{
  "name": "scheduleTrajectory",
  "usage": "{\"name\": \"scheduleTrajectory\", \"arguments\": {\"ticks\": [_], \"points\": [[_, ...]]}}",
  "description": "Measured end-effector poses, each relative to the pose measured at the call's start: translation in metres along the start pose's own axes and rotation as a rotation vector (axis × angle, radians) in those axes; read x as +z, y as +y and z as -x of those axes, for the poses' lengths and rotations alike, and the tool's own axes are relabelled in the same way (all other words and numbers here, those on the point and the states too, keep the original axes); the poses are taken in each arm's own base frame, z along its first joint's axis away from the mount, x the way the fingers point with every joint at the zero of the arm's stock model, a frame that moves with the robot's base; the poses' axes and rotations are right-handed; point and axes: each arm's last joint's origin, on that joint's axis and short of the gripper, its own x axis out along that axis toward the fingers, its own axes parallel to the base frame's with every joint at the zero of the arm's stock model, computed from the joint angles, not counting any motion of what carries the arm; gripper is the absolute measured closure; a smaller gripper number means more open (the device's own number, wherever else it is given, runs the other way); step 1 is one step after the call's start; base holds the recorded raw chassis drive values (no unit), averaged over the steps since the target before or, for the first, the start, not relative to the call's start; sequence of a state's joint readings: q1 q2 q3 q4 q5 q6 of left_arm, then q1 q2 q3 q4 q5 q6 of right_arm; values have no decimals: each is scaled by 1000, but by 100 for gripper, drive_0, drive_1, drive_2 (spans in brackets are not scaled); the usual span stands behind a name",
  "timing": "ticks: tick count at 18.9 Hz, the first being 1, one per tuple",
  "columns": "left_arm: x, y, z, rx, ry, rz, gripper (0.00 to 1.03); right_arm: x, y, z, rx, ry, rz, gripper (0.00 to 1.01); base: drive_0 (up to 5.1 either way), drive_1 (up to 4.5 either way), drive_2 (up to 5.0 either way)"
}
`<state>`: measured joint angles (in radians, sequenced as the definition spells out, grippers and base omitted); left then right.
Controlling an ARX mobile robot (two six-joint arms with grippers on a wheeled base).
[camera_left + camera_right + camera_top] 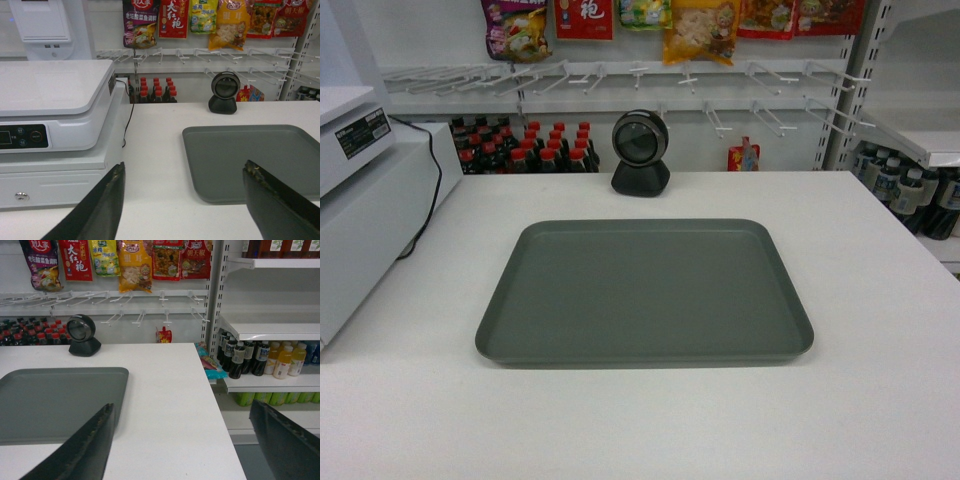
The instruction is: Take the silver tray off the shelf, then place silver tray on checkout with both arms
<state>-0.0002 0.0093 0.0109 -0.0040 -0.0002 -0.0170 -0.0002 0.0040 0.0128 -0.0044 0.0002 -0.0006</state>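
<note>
The silver tray (pixel 645 290) lies flat on the white checkout (pixel 880 300), in front of the black round scanner (pixel 641 152). No arm shows in the head view. In the left wrist view my left gripper (pixel 184 172) stands open above the counter, off the tray's (pixel 250 157) near left corner, holding nothing. My right gripper (pixel 182 412) is open too, near the counter's right edge (pixel 220 430), with the tray (pixel 55 402) to its left. The shelf (pixel 270 327) on the right holds bottles below it.
A white register machine (pixel 365 210) with a black cable stands on the counter's left. The scanner (pixel 224 92) sits at the back. Behind it are hook rails with snack bags (pixel 700 25) and red-capped bottles (pixel 535 148). Drink bottles (pixel 260 357) stand on some of the right shelves.
</note>
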Motion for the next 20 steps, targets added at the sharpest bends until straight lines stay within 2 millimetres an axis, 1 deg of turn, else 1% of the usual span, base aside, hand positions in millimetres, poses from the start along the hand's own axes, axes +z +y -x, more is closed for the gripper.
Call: {"name": "scheduleTrajectory", "arguments": {"ticks": [1, 2, 3, 20], "points": [[0, 0, 0, 0, 0, 0, 19, 0, 0, 0, 0, 0, 0, 8, 0, 0, 0], [0, 0, 0, 0, 0, 0, 7, 0, 0, 0, 0, 0, 0, 1, 0, 0, 0], [0, 0, 0, 0, 0, 0, 4, 0, 0, 0, 0, 0, 0, 4, 0, 0, 0], [0, 0, 0, 0, 0, 0, 5, 0, 0, 0, 0, 0, 0, 3, 0, 0, 0]]}}
